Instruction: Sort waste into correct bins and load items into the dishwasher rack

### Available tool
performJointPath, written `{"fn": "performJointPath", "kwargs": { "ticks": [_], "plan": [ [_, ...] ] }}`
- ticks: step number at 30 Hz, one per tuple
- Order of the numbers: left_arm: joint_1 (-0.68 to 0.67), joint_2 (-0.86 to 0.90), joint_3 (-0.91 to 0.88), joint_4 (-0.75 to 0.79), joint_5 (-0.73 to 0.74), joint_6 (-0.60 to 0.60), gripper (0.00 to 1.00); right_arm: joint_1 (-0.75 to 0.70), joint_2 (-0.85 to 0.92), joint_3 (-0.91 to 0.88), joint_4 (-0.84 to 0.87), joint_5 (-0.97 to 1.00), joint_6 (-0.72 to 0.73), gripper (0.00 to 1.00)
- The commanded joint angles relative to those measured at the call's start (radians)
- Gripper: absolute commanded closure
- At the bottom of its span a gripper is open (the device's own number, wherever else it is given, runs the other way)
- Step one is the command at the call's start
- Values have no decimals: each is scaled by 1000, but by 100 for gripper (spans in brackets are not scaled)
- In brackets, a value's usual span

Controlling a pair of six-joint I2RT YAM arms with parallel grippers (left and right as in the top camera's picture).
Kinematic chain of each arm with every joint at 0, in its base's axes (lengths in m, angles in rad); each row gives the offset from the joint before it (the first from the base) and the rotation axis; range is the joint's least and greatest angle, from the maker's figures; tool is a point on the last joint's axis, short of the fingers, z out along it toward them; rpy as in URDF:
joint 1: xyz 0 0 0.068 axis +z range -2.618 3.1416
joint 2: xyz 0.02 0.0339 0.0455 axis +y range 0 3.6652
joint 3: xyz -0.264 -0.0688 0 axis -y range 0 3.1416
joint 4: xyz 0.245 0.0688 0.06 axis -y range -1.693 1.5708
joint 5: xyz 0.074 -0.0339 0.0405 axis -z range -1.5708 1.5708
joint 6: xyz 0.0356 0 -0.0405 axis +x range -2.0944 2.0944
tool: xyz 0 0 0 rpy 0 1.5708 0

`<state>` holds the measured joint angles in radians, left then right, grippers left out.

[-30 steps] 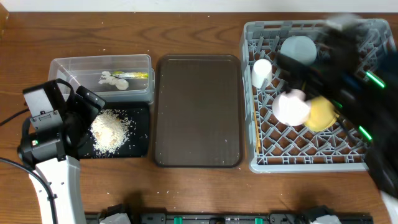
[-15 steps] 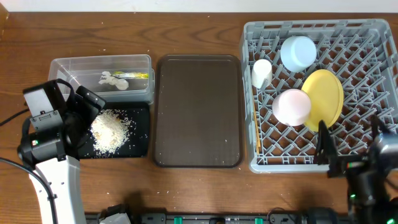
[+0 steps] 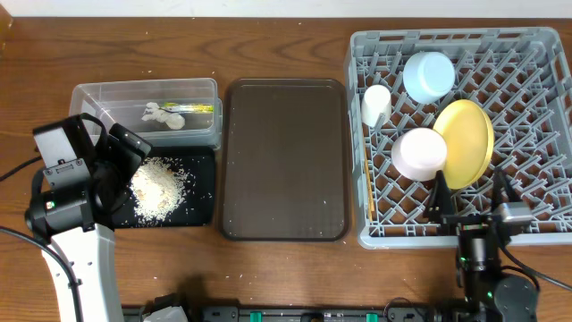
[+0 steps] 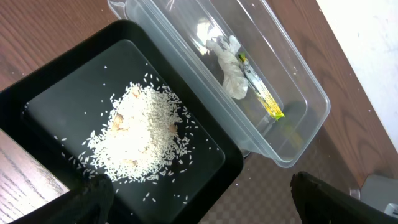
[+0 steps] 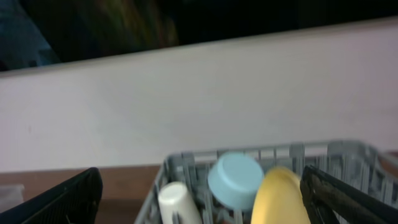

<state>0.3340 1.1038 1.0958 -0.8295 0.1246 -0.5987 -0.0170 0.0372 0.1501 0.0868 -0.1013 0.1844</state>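
The grey dishwasher rack (image 3: pixel 536 54) at the right holds the pale blue bowl (image 3: pixel 428 75), small white cup (image 3: pixel 375 104), white bowl (image 3: pixel 418 154) and yellow plate (image 3: pixel 465 143), which leans on edge. Thin chopsticks (image 3: pixel 369 192) lie along its left wall. My right gripper (image 3: pixel 472 199) hangs open and empty at the rack's front edge. Rice crumbs (image 3: pixel 159 188) are heaped in the black tray (image 3: pixel 201 210). The paper scrap (image 3: pixel 161 114) and yellow-green wrapper (image 3: pixel 197 108) lie in the clear tub (image 3: pixel 107 94). My left gripper (image 4: pixel 205 208) stands open and empty over the black tray's corner.
A dark brown serving tray (image 3: pixel 284 159) lies between the bins and the rack, with nothing on it. The right wrist view looks over the rack (image 5: pixel 177 163) toward a pale wall. The left arm's base sits at the table's front left.
My right arm has pulled back from above the rack to its front edge, leaving the yellow plate leaning in the rack. The left arm has not moved.
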Motion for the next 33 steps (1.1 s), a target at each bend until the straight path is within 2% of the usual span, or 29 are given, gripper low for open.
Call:
{"fn": "performJointPath", "kwargs": {
  "ticks": [1, 7, 12, 33],
  "plan": [
    [5, 2, 14, 0, -5, 2, 6, -15, -33, -57, 11, 0, 29, 1],
    [5, 2, 14, 0, -5, 2, 6, -15, -32, -147, 1, 1, 23, 1],
    [5, 2, 14, 0, -5, 2, 6, -13, -32, -145, -155, 3, -4, 1],
    [5, 2, 14, 0, -5, 2, 6, -10, -18, -145, -154, 3, -29, 1]
  ]
}}
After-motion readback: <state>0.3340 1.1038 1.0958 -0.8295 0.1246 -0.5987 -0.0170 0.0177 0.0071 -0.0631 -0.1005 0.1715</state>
